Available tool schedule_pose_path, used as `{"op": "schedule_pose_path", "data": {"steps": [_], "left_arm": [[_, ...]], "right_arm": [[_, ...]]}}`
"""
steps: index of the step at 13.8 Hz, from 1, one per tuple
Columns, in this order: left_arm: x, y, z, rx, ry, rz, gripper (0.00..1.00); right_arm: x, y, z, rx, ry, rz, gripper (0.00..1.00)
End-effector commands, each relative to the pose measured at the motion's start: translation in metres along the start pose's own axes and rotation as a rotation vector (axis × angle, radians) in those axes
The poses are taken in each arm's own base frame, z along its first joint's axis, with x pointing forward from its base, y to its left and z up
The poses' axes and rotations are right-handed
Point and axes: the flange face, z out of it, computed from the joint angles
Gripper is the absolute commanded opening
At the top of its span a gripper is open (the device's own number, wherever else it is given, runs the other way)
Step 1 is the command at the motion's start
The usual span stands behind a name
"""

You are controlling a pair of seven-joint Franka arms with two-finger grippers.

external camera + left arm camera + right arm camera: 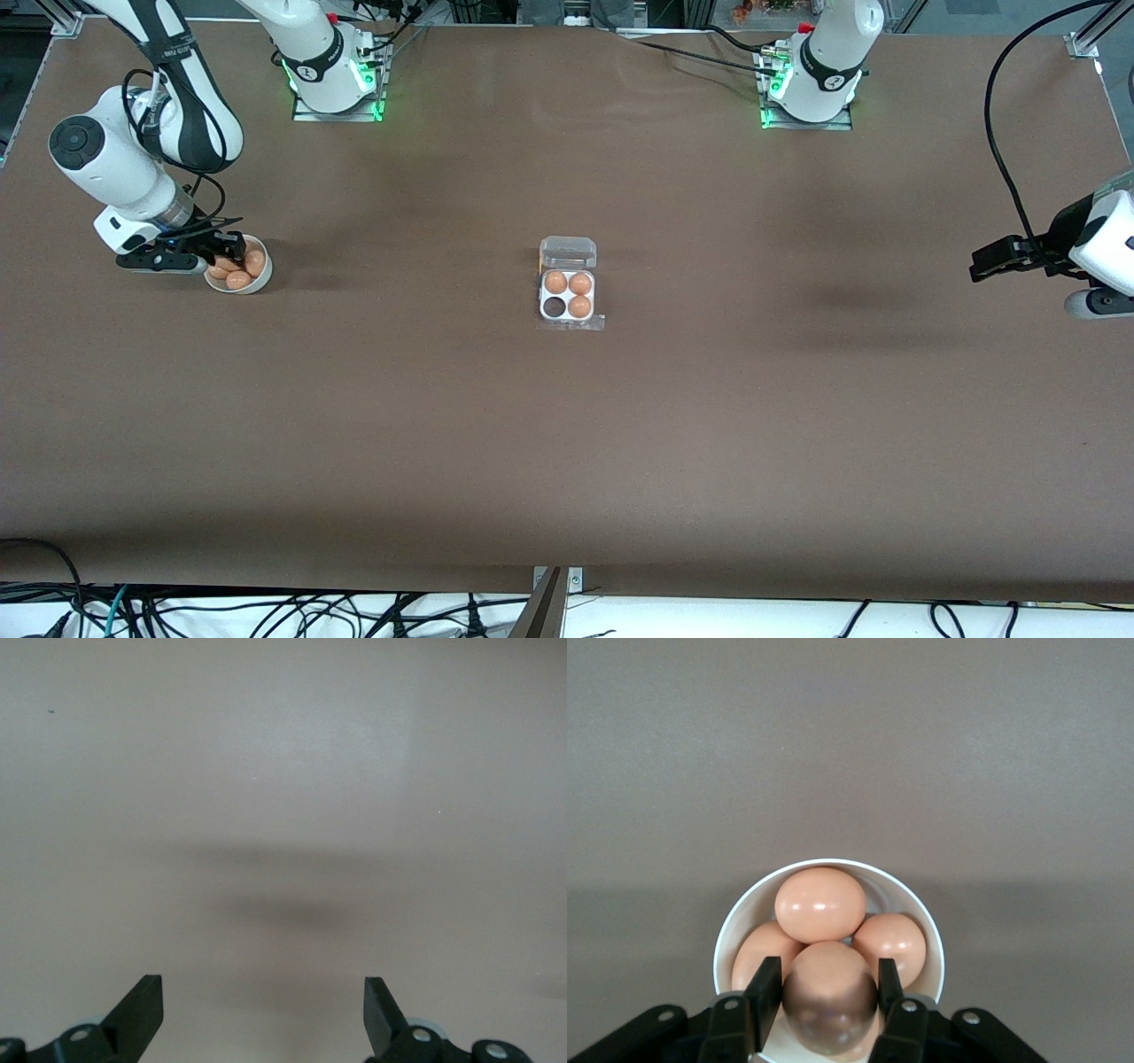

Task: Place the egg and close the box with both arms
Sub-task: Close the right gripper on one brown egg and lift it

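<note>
The box (545, 312) is a small white four-cup tray at the table's middle. Its clear lid (568, 252) lies open on the side toward the robots' bases. Three cups hold brown eggs and the cup (555, 307) nearest the front camera on the right arm's side is empty. My right gripper (226, 257) reaches into a white bowl (259, 285) of eggs at the right arm's end. In the right wrist view its fingers (764, 992) press both sides of one brown egg (830, 992). My left gripper (979, 266) (263, 1010) hangs open over bare table at the left arm's end.
Four more eggs (821, 902) lie in the bowl (735, 930) around the gripped one. Brown table surface (567, 461) stretches between bowl and box. Cables (266, 611) run along the table's edge nearest the front camera.
</note>
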Motion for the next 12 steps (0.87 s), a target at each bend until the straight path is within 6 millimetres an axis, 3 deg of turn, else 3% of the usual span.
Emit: {"op": "schedule_pose_path", "data": {"steps": [1,4,8,12], "left_arm": [[0.002,-0.002,-0.006,0.002,-0.007,-0.004,1.00],[0.002,-0.005,-0.005,0.001,-0.007,-0.010,1.00],[0.002,-0.004,-0.005,0.001,-0.007,-0.022,1.00],[0.002,-0.003,-0.006,0.002,-0.007,-0.020,1.00]], "right_arm": [[0.000,0.002,0.000,0.007,-0.007,-0.003,0.46],[0.000,0.001,0.000,0.007,-0.007,-0.005,0.36],[0.001,-0.002,0.002,0.008,-0.023,-0.017,0.30],[0.023,-0.002,-0.016,0.016,-0.085,-0.026,0.26]]}}
